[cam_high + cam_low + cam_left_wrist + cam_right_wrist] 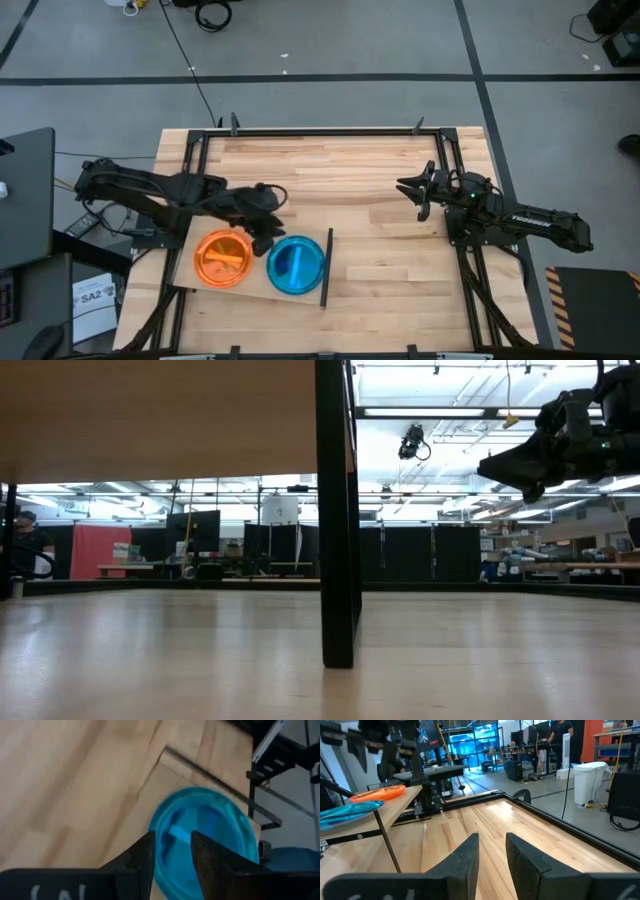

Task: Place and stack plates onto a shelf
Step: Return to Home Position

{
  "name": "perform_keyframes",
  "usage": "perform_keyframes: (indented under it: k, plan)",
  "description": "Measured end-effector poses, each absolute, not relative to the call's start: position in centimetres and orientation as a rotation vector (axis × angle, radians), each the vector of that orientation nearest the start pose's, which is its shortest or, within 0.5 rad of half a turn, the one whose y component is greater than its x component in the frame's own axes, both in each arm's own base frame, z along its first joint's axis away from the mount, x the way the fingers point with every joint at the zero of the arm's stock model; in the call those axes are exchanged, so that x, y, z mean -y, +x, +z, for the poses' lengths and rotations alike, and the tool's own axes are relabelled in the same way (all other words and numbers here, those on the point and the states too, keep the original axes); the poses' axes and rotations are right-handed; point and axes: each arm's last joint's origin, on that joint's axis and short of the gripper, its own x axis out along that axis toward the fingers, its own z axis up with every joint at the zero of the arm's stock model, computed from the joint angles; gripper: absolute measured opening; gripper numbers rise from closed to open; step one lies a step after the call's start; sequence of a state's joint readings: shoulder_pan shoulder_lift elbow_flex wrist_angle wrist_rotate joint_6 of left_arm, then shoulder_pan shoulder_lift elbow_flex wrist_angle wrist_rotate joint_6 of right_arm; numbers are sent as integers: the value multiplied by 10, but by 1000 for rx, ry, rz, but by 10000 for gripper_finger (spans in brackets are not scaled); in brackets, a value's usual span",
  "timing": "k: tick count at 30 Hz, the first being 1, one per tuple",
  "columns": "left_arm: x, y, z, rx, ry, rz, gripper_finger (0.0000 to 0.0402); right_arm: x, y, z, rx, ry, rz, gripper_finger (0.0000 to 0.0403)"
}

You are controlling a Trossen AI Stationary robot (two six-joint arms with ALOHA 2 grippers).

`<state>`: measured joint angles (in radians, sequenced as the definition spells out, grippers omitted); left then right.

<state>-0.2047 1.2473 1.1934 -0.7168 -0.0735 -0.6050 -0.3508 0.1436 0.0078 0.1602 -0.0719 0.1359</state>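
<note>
At the left of the table [380,160], the shelf [167,780] is seen as a pale panel. An orange plate [222,258] is laid on its left part (whether more than one is stacked there cannot be told). The left gripper [262,235] is held above the shelf, near the far rims of the two plates and over the gap between them. Its fingers [145,857] are parted only a little and nothing is held between them. In the left wrist view, a blue plate [296,265] is seen just below and past the fingers. It lies just beside the orange one, on the right part of the shelf. The shelf is bounded on that side by a thin black strip [326,267], which is shown upright in the low view. Well apart, over bare wood at the right of the table, the right gripper [413,192] is held raised. Its fingers are narrowly parted and nothing is gripped.
</note>
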Motion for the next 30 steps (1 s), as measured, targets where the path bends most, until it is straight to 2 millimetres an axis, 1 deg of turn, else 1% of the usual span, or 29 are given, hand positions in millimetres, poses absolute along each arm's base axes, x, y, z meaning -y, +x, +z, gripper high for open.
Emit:
perform_keyframes:
  k: [4, 6, 9, 14, 19, 21, 24, 27, 30]
  plan:
    - [46, 236, 351, -662, -344, 49, 130, 34, 101, 171, 49, 128, -271, 103]
    - [43, 225, 361, -618, -302, 34, 130, 33, 101, 171, 54, 127, -262, 103]
    - [38, 203, 377, -533, -268, 43, 130, 31, 102, 171, 53, 128, -239, 103]
    - [28, 161, 400, -387, -198, 88, 130, 26, 103, 171, 50, 129, -196, 103]
    - [23, 126, 411, -310, -118, 139, 130, 23, 103, 171, 48, 129, -167, 103]
    - [21, 117, 409, -285, -97, 157, 130, 23, 104, 171, 48, 130, -163, 103]
    - [21, 110, 395, -283, -76, 160, 130, 23, 104, 171, 48, 130, -163, 103]
    - [22, 107, 372, -291, -65, 144, 130, 23, 104, 171, 48, 130, -163, 103]
    - [24, 107, 348, -261, -49, 126, 130, 23, 104, 171, 48, 130, -163, 103]
